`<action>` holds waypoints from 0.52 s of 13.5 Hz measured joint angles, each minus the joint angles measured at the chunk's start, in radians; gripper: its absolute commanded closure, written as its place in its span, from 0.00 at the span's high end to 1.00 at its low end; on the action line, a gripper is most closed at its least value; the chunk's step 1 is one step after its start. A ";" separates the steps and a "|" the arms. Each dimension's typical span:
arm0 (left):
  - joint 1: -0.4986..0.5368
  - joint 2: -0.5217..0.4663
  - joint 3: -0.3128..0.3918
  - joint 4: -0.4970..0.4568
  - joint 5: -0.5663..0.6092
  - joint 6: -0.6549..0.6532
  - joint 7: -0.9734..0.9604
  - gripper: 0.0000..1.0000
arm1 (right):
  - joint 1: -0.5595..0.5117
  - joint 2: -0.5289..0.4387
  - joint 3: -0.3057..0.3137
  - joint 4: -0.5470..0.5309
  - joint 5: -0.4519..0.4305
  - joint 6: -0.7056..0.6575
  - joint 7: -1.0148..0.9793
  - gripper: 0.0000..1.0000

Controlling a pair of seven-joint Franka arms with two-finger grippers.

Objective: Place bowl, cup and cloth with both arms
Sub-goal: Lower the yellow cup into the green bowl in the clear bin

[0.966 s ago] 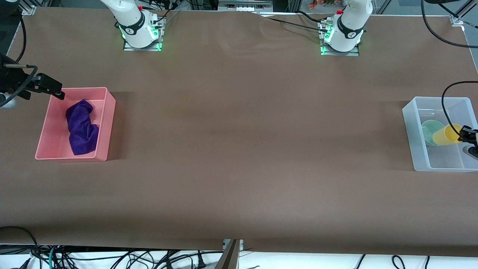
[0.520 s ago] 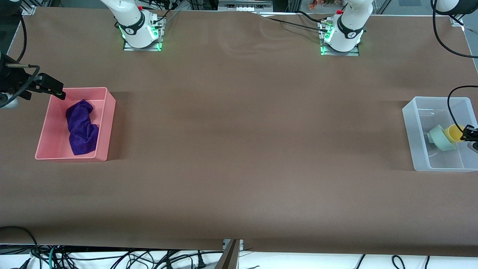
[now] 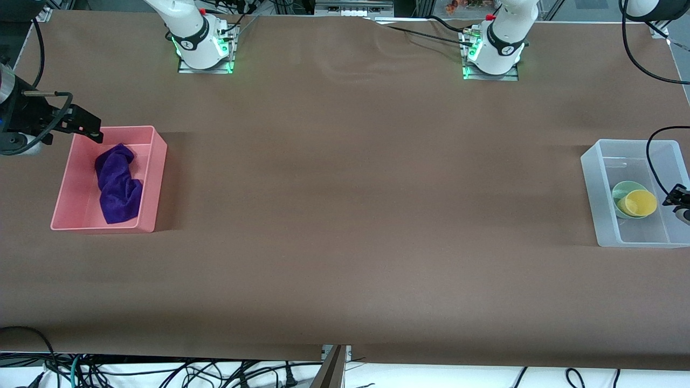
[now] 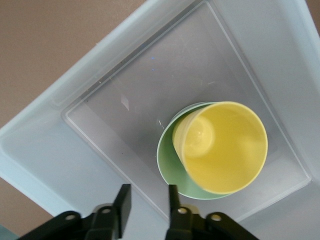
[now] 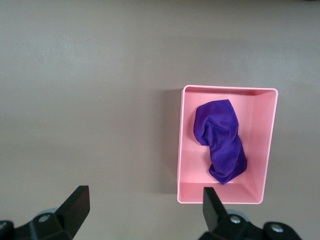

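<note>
The yellow cup (image 3: 639, 203) sits tilted inside the mint-green bowl (image 3: 620, 194), which stands in a clear plastic bin (image 3: 593, 188) at the left arm's end of the table. My left gripper (image 3: 680, 200) hangs open and empty over that bin's outer wall, beside the cup. In the left wrist view the cup (image 4: 225, 150) leans in the bowl (image 4: 170, 165) just past my left gripper (image 4: 148, 202). The purple cloth (image 3: 117, 183) lies in a pink bin (image 3: 153, 178). My right gripper (image 3: 89, 128) is open and empty above that bin's corner. The right wrist view shows the cloth (image 5: 220, 140), the pink bin (image 5: 180, 145) and my right gripper (image 5: 145, 202).
The brown table (image 3: 345, 215) stretches between the two bins. The arm bases (image 3: 205, 48) stand along the edge farthest from the front camera. Cables hang over the clear bin and below the table's near edge.
The cup has left my left gripper. The bowl tipped onto its side, then settled upright with the cup in it. My right gripper has shifted slightly toward the pink bin.
</note>
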 measured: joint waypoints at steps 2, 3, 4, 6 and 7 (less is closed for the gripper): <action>-0.001 -0.017 -0.009 0.005 -0.008 -0.028 -0.001 1.00 | 0.000 0.001 0.000 0.000 0.000 0.000 0.000 1.00; -0.004 -0.037 -0.019 0.009 -0.011 -0.050 -0.003 1.00 | 0.000 0.002 0.000 0.000 0.000 0.000 0.000 1.00; -0.012 -0.065 -0.032 0.013 -0.016 -0.076 -0.006 1.00 | 0.000 0.004 0.000 0.000 0.000 0.000 0.000 1.00; -0.030 -0.127 -0.069 0.017 -0.032 -0.143 -0.030 1.00 | 0.000 0.010 0.000 0.000 -0.001 0.000 0.000 1.00; -0.036 -0.159 -0.100 0.018 -0.039 -0.182 -0.058 1.00 | 0.000 0.014 0.000 0.001 -0.001 0.000 0.000 1.00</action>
